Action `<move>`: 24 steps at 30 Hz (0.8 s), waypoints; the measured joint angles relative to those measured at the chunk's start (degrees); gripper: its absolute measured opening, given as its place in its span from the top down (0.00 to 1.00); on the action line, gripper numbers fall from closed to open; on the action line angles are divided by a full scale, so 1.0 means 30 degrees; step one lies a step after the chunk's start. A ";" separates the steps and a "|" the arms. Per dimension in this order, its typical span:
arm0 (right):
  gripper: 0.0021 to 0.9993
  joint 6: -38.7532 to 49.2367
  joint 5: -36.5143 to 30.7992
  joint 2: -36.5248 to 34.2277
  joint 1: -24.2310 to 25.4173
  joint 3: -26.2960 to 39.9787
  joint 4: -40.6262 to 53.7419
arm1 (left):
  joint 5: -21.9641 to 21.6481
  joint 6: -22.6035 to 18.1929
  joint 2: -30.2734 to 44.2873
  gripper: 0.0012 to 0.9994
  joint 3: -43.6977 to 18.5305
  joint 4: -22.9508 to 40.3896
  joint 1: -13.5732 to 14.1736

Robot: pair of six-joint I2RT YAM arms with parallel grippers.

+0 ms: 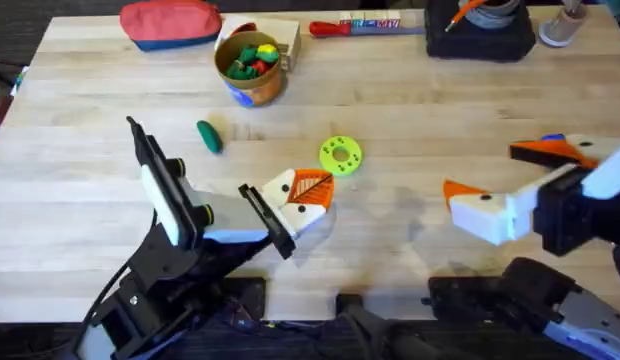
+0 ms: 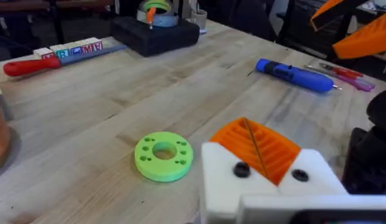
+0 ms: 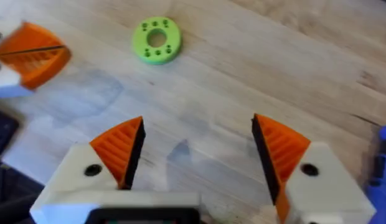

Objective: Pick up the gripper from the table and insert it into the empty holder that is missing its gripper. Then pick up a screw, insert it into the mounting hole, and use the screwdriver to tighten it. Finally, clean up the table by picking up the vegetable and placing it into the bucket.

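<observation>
**Both arms low over the table, vegetable lying loose**

The left gripper (image 1: pixel 300 200) sits near the table's middle, its white fingers with orange ribbed pads pressed together, nothing visible between them. Just beyond it lies a lime-green disc (image 1: pixel 340 155) with holes, flat on the wood (image 2: pixel 163 155).

The right gripper (image 1: pixel 510 180) hovers over the right side with its fingers spread wide and nothing between them; its own camera shows bare table between the two orange pads (image 3: pixel 121 149).

The vegetable (image 1: pixel 209 136), a small dark green oblong, rests on the table (image 1: pixel 410 110) left of the disc and near the bucket (image 1: pixel 252 68), apart from both grippers. The bucket stands at the far side, already holding several coloured toy pieces. A red zip pouch (image 1: pixel 170 22) lies to its left, a red-handled file (image 1: pixel 355 26) to its right.

The blue screwdriver (image 2: pixel 296 74) lies on the table's right side, beside the right arm.
</observation>
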State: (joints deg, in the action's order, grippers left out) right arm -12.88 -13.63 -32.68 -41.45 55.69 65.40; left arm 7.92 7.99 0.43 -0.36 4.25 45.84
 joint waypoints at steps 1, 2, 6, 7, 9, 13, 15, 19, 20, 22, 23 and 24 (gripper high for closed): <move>0.01 -0.0127 -0.0566 -0.0061 0.0277 -0.0100 0.0023 | 0.0026 -0.0007 0.0000 0.99 0.0000 -0.0007 0.0000; 0.01 -0.0198 -0.0999 -0.0137 0.0600 -0.0121 0.0013 | 0.0105 -0.0004 0.0000 0.99 0.0000 -0.0018 0.0000; 0.01 0.0026 -0.2447 -0.1668 0.4263 -0.0121 -0.0074 | 0.1144 -0.0007 0.0000 0.99 0.0000 -0.0124 0.0000; 0.01 0.0240 -0.2540 -0.2124 0.5133 -0.0121 -0.0112 | 0.1278 -0.0007 0.0000 0.99 0.0000 -0.0131 0.0000; 0.01 0.0780 -0.2668 -0.3187 0.6997 -0.0121 -0.0388 | 0.1505 -0.0015 0.0000 0.99 0.0000 -0.0146 0.0000; 0.01 0.2682 -0.2026 -0.5477 1.1364 -0.0121 -0.1834 | 0.1742 -0.0236 0.0000 0.99 0.0000 -0.0168 0.0000; 0.01 0.3704 -0.1148 -0.6569 1.3849 -0.0121 -0.2755 | 0.1889 -0.0379 0.0000 0.99 0.0000 -0.0182 0.0000; 0.01 0.6474 0.1308 -1.0177 2.0822 -0.0121 -0.5236 | 0.2012 -0.0531 0.0000 0.99 0.0000 -0.0189 0.0000; 0.01 0.6981 0.1578 -1.0749 2.1699 -0.0121 -0.5322 | 0.2012 -0.0539 0.0000 0.99 0.0000 -0.0195 0.0000; 0.01 0.8312 0.2136 -1.1927 2.3309 -0.0121 -0.5317 | 0.2012 -0.0576 0.0000 0.99 0.0000 -0.0191 0.0000; 0.01 0.9048 0.2362 -1.2464 2.3938 -0.0121 -0.5340 | 0.2013 -0.0583 0.0000 0.99 0.0000 -0.0189 0.0000; 0.01 0.9776 0.2517 -1.2965 2.4453 -0.0114 -0.5390 | 0.2015 -0.0583 0.0000 0.99 0.0000 -0.0189 0.0000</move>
State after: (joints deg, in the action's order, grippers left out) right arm 16.44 -6.08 -71.58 31.91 55.35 49.23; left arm 13.96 6.24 0.43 -0.36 3.68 45.84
